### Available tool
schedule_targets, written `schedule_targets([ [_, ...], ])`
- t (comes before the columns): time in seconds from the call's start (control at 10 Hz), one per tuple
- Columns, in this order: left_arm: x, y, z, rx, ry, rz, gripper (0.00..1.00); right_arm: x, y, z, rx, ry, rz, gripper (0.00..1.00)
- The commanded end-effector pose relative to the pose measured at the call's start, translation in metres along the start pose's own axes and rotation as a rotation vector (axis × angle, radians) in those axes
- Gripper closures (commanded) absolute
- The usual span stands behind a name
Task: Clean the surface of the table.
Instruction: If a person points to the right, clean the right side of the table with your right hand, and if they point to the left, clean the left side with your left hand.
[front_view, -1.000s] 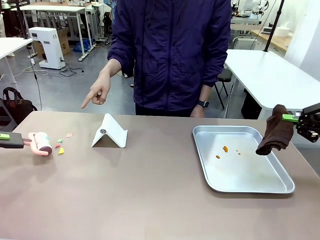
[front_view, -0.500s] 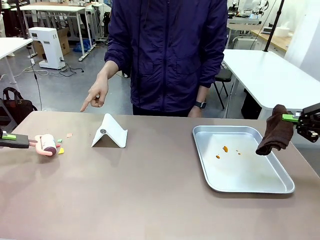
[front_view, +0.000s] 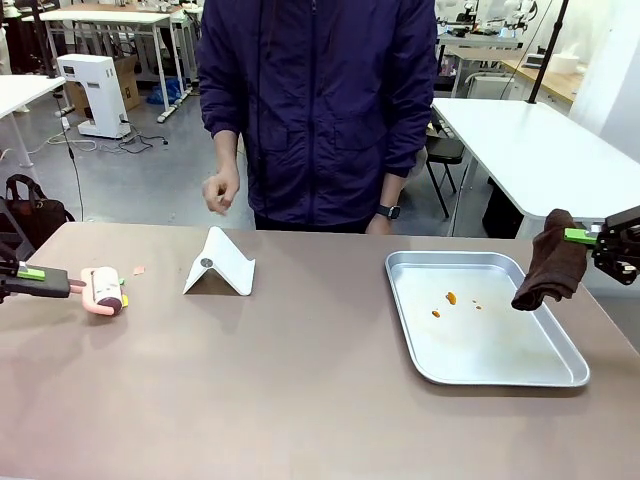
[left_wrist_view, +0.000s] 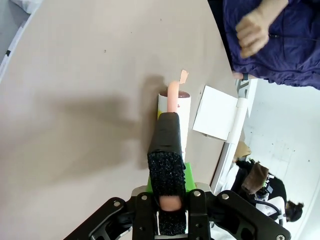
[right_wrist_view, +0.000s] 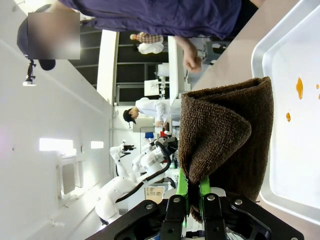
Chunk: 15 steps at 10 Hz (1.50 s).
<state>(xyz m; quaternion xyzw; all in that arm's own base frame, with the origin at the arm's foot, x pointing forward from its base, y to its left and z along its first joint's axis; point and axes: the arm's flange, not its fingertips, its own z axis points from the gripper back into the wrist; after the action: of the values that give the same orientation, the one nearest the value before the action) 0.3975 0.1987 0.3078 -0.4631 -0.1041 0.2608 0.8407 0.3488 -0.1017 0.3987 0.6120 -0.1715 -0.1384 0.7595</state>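
The taupe table (front_view: 300, 380) spreads across the front view. At its left edge my left gripper (front_view: 40, 277) is shut on the pink handle of a lint roller (front_view: 105, 290), whose roll lies on the top over small coloured scraps. A pink scrap (front_view: 138, 270) lies just beyond it. In the left wrist view the gripper (left_wrist_view: 168, 150) clamps the handle, the lint roller (left_wrist_view: 176, 107) ahead and the pink scrap (left_wrist_view: 183, 76) past it. My right gripper (front_view: 590, 238) is shut on a brown cloth (front_view: 550, 262) hanging over the tray's right rim. The right gripper (right_wrist_view: 192, 192) pinches the folded cloth (right_wrist_view: 225, 135).
A silver tray (front_view: 500, 375) with a few orange crumbs (front_view: 450, 298) sits at right. A white folded stand (front_view: 220, 265) stands left of centre. A person in a dark jacket stands at the far side, one hand (front_view: 220, 190) held as a loose fist above the edge.
My left gripper has pushed the lint roller rightward onto the scraps. The person's pointing hand has pulled back and curled into a fist. The right arm and cloth have not moved.
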Motion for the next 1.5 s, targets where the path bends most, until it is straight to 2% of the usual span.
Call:
schedule_targets([
  [0.0, -0.013, 0.005, -0.023, 0.108, 0.018, -0.027, 0.78, -0.001, 0.004, 0.001, 0.010, 0.004, -0.012, 1.00],
  [0.5, -0.018, -0.011, -0.055, 0.143, 0.088, -0.069, 0.78, -0.001, 0.004, 0.001, 0.010, 0.004, -0.012, 1.00],
  [0.8, -0.009, -0.025, -0.070, 0.135, 0.102, -0.073, 0.78, -0.001, 0.004, 0.001, 0.010, 0.004, -0.012, 1.00],
  [1.1, -0.005, -0.038, -0.065, 0.032, 0.090, -0.111, 0.78, -0.001, 0.004, 0.001, 0.010, 0.004, -0.012, 1.00],
  [1.4, -0.007, -0.053, -0.030, -0.139, 0.071, -0.153, 0.78, -0.001, 0.004, 0.001, 0.010, 0.004, -0.012, 1.00],
])
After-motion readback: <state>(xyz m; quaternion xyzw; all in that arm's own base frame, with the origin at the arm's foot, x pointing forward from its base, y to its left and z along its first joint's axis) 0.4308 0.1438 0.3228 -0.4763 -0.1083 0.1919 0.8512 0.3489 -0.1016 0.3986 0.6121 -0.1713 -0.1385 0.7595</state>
